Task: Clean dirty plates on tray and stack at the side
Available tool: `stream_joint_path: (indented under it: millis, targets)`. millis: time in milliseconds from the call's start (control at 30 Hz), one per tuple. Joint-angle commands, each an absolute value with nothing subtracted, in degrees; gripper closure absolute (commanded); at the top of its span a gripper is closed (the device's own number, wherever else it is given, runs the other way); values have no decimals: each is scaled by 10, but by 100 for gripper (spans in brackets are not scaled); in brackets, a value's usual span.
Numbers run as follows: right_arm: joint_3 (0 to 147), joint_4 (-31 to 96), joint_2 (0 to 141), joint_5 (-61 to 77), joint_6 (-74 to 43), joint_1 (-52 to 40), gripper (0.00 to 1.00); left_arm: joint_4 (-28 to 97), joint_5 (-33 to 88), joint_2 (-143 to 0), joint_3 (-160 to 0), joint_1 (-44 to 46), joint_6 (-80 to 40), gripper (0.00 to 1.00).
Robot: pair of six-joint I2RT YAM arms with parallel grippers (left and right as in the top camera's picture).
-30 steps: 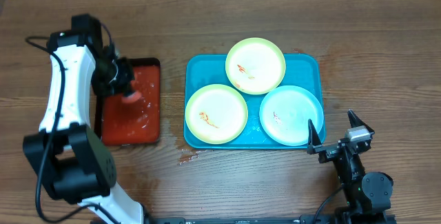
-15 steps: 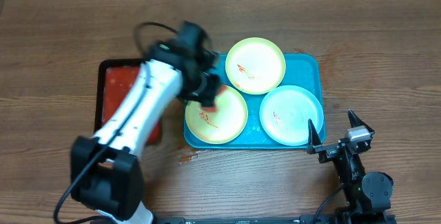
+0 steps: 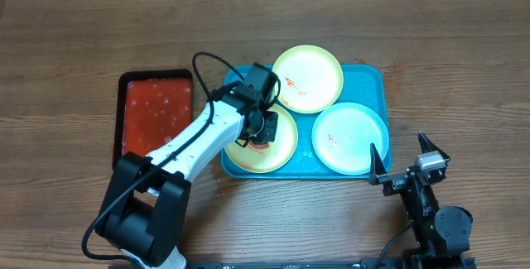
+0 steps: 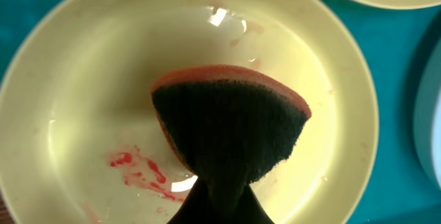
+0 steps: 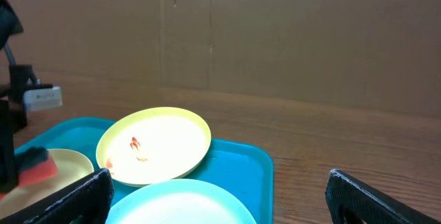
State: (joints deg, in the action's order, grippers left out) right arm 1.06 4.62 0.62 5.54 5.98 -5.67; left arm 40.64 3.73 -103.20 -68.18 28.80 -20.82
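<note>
The blue tray (image 3: 373, 83) holds three dirty plates. A yellow-green plate (image 3: 307, 79) with an orange smear sits at the back. A light blue plate (image 3: 349, 138) sits at the front right. My left gripper (image 3: 258, 127) is shut on an orange sponge with a dark scouring side (image 4: 231, 120). It presses the sponge onto the front-left yellow-green plate (image 3: 238, 149), beside a red smear (image 4: 141, 172). My right gripper (image 3: 403, 165) is open and empty, just off the tray's front right corner. In the right wrist view it frames the light blue plate (image 5: 179, 207).
A red, black-edged tray (image 3: 156, 120) of red foamy liquid lies left of the blue tray. A wet red stain (image 3: 222, 188) marks the wooden table near the blue tray's front left corner. A cardboard wall (image 5: 275, 31) stands behind the table.
My left arm swung right from the red tray with the sponge and brought it down onto the front-left yellow-green plate. The right arm has not moved.
</note>
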Motion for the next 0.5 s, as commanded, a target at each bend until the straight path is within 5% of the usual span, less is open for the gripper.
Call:
stream_joint_path:
  millis: [0, 33, 67, 333, 467]
  targets:
    - [5, 44, 2, 52, 56, -59, 0, 385, 46, -1038, -652, 289, -297, 94]
    - [4, 44, 2, 51, 56, -59, 0, 382, 50, -1038, -648, 289, -306, 89]
    - [5, 44, 2, 52, 56, -59, 0, 379, 52, -1038, -641, 289, -323, 66]
    - [5, 44, 2, 51, 56, -60, 0, 384, 52, -1037, -642, 288, -303, 48]
    - [4, 44, 2, 52, 56, -59, 0, 423, 55, -1030, -678, 273, -283, 48]
